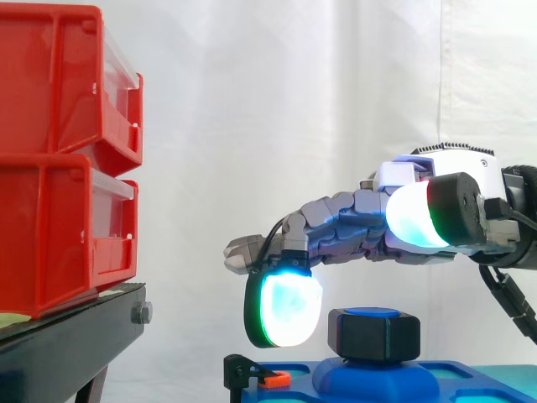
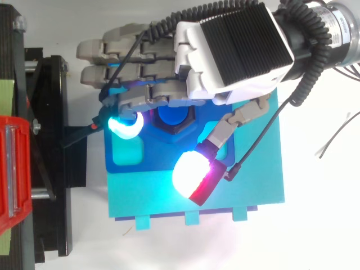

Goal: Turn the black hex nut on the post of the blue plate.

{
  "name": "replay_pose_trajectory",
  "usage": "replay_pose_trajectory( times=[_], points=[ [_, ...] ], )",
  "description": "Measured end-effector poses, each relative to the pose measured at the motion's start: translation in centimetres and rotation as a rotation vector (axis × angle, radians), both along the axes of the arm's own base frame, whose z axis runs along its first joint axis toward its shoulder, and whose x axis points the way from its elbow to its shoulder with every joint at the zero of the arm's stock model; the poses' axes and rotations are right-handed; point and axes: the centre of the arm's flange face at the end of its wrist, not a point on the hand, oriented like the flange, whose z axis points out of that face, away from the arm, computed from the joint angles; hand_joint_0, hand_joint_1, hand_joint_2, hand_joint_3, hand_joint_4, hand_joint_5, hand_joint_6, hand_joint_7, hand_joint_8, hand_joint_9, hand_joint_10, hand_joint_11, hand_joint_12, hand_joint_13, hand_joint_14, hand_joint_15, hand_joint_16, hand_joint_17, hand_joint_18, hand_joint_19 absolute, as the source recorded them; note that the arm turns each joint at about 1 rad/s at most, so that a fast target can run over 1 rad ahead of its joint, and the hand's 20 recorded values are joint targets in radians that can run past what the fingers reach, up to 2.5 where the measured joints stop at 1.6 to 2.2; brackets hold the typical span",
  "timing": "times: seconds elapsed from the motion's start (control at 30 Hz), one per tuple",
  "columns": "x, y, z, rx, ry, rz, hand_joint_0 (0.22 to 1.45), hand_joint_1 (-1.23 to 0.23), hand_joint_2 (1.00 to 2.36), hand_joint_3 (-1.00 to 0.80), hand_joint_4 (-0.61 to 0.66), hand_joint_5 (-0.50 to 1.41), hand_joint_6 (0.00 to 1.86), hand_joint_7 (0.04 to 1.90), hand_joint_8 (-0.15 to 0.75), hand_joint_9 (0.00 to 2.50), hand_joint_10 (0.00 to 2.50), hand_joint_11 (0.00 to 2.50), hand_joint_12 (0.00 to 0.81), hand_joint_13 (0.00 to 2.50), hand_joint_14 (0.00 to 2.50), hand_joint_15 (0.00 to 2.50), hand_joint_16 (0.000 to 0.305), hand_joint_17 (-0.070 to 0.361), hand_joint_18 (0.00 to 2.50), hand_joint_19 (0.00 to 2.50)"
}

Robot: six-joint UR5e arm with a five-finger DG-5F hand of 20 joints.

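A: White curtain (image 1: 294, 84) at the back, stacked red bins (image 1: 59, 159) on a black stand (image 1: 75, 336) at the left. Whereabouts of the nut?

B: Upright on the blue post (image 2: 171, 116): black hex nut (image 1: 373, 334), in the middle of the blue plate (image 2: 253, 191). Plate flat on a teal board.

A: And the robot hand (image 1: 336, 227)?

B: Extended from the right, just above the nut. Loosely stretched, gripping nothing. Most fingers laid out straight over the nut's top, toward the bins. One fingertip (image 1: 289, 309), glowing green and cyan, bent down just beside the nut's left face. Narrow gap visible from the side, so not touching.

A: Thumb?

B: Thumb pad (image 2: 191, 171), white with a red edge, higher than the nut, on the near side, apart from it.
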Motion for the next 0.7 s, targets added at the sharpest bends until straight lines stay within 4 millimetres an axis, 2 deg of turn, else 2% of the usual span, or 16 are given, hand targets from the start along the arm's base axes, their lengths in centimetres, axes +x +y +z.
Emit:
replay_pose_trajectory(
  times=[0.7],
  points=[
    [-0.5, -1.2, -0.4, 0.001, 0.03, -0.012, 0.46, -0.11, 1.0, -0.5, 0.37, -0.17, 0.5, 1.05, 0.315, 0.3, 0.0, 0.0, 0.382, 0.15, 0.0, 0.03, 0.055, 0.123, 0.14, 0.26]
  ],
)
